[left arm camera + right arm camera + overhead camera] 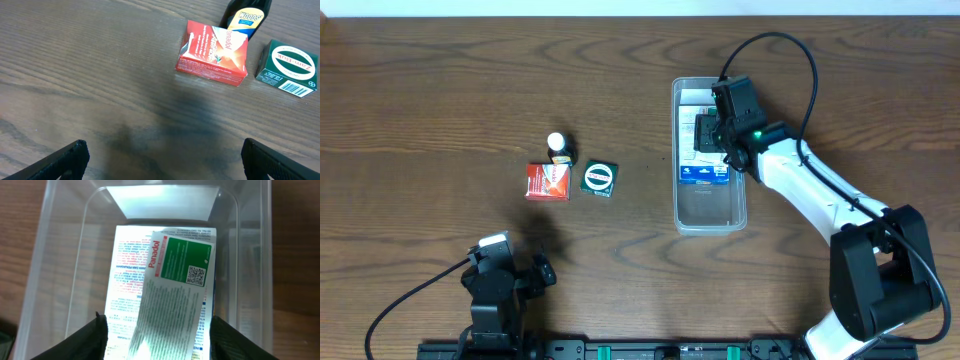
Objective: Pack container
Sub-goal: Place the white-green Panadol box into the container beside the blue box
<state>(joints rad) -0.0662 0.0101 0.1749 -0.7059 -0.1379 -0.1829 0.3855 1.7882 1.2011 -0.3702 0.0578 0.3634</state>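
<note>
On the table [420, 100], the container [710, 215] lies lengthwise near to far.

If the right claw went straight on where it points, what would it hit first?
Probably the Panadol pack lying in the container, straight ahead of the right gripper; the depth is hard to judge.

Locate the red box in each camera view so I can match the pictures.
Overhead: the red box lies on the table, left of centre.
Left wrist: upper right of centre, lying flat with its printed face up.
Right wrist: not in it; that view looks down into the container.
Shared landmark: the green box, close beside the red box, also shows at the right edge of the left wrist view.
</note>
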